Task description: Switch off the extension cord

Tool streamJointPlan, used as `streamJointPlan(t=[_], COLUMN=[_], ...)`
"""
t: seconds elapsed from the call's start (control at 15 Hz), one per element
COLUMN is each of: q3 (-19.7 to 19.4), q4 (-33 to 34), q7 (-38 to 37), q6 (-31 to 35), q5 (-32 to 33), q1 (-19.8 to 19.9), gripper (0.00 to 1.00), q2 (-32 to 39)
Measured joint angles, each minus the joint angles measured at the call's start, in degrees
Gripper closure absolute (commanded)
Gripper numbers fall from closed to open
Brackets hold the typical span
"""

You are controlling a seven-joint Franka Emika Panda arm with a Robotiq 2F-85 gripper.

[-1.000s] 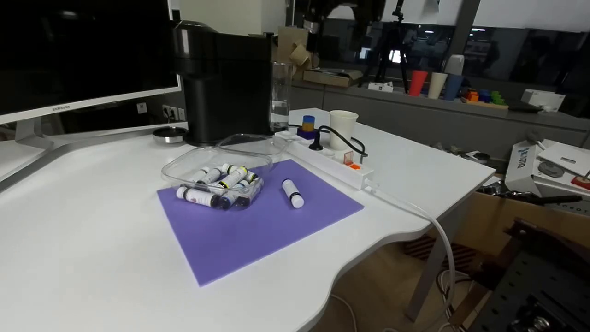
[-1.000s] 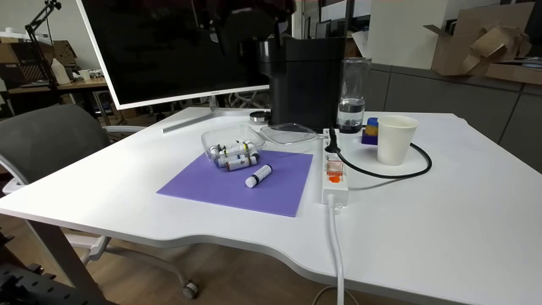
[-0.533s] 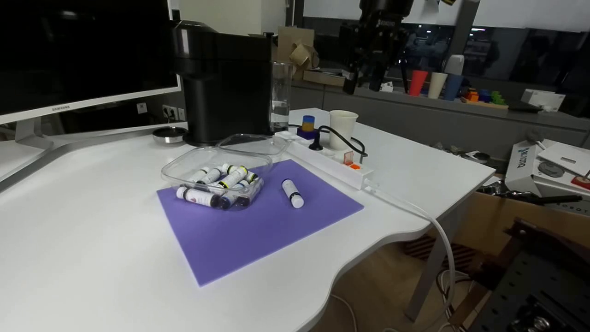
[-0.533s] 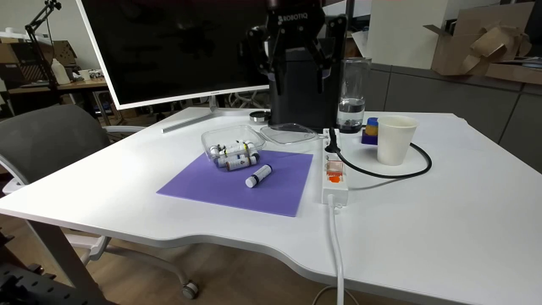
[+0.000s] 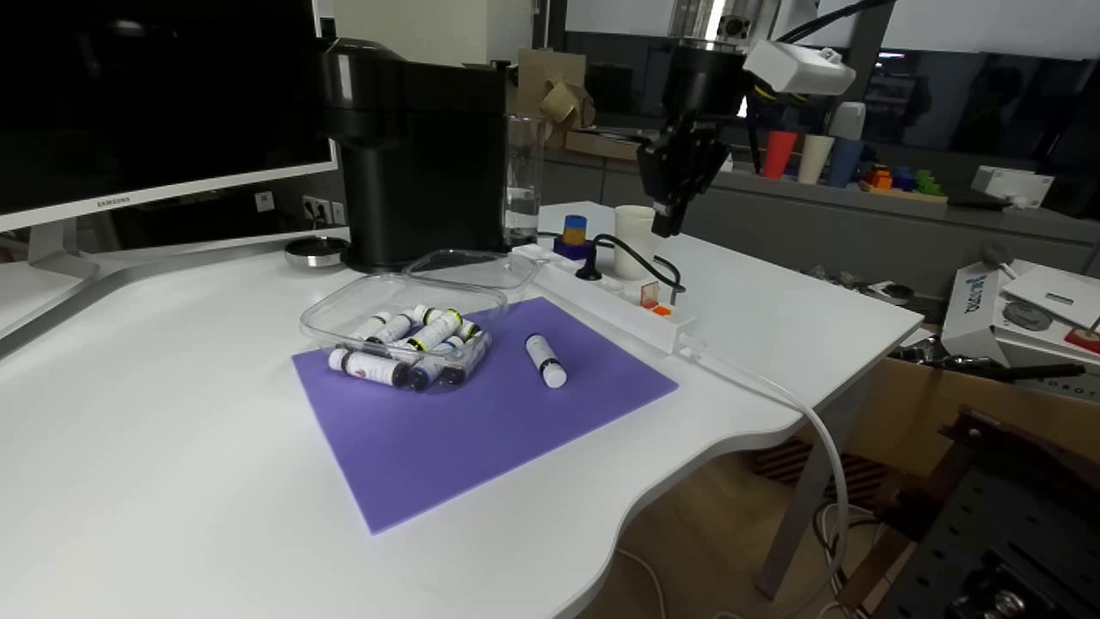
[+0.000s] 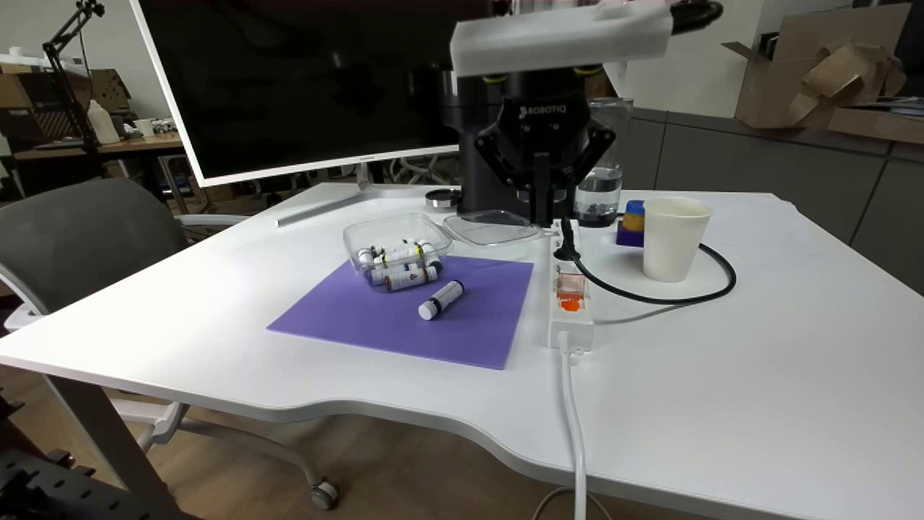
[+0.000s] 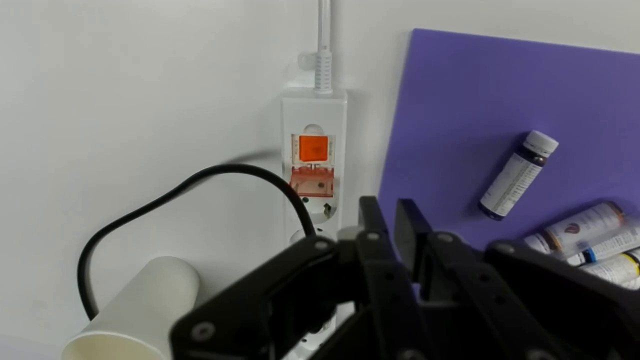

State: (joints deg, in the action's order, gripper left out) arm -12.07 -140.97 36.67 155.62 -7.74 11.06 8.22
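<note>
The extension cord, a slim white strip (image 7: 337, 120), lies on the table in both exterior views, beside the purple mat. Its orange switch (image 7: 313, 148) shows near the lead end, with a clear red flap (image 7: 312, 182) lifted off it. A black plug (image 6: 567, 249) sits in the strip, and a white lead (image 7: 324, 30) leaves its end. My gripper (image 7: 388, 205) points down in the air, past the plug from the switch in the wrist view, touching nothing. Only a narrow gap, with nothing in it, parts its fingers (image 6: 541, 209). Gripper and arm hide part of the strip in the wrist view.
A black cable (image 6: 722, 289) loops around a paper cup (image 6: 675, 238) beside the strip. Small bottles fill a clear tub (image 5: 344, 297), and one bottle (image 6: 442, 300) lies on the purple mat (image 6: 476, 332). Behind stand a black machine (image 5: 430, 163) and a tall glass (image 6: 599, 159).
My gripper has come down from the top edge of the exterior views toward the strip. Its fingers have drawn from wide apart to a narrow gap. The table objects have not moved.
</note>
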Motion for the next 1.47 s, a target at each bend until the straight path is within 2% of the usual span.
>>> streamJointPlan(t=[0.33,0.53,0.93,1.47], q3=[4.59,5.37,5.61,5.45], q4=[5.12,6.36,6.33,4.08], q7=[10.87,11.47,11.46,9.69], q6=[-1.97,-3.83,-4.51,3.36], q5=[-2.38,-2.36,-2.28,-2.14], q1=[5.1,6.38,6.57,6.77], gripper=[1.0,0.99,1.0,1.0], q2=[6.51,7.36,6.28,9.72])
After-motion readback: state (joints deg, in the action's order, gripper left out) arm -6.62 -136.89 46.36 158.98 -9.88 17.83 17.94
